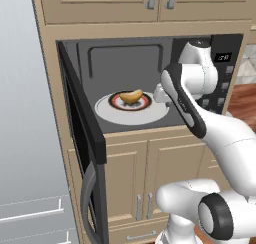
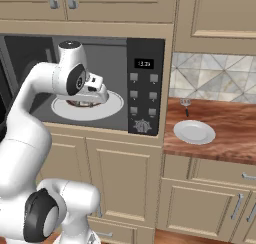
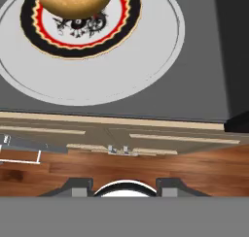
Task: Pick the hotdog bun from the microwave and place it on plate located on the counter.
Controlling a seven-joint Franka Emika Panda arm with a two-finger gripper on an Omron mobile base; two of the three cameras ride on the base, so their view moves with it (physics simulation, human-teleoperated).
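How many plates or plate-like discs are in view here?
3. A small dark plate with a red-orange rim sits under the hotdog bun, on the white turntable disc inside the microwave. The pale plate lies on the counter.

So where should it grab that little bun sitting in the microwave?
Probably across the narrow middle of the bun, coming down from above. It lies flat on the small dark plate with its rounded top bare, and the open front of the microwave leaves room to reach in. The end effector sits just to its right.
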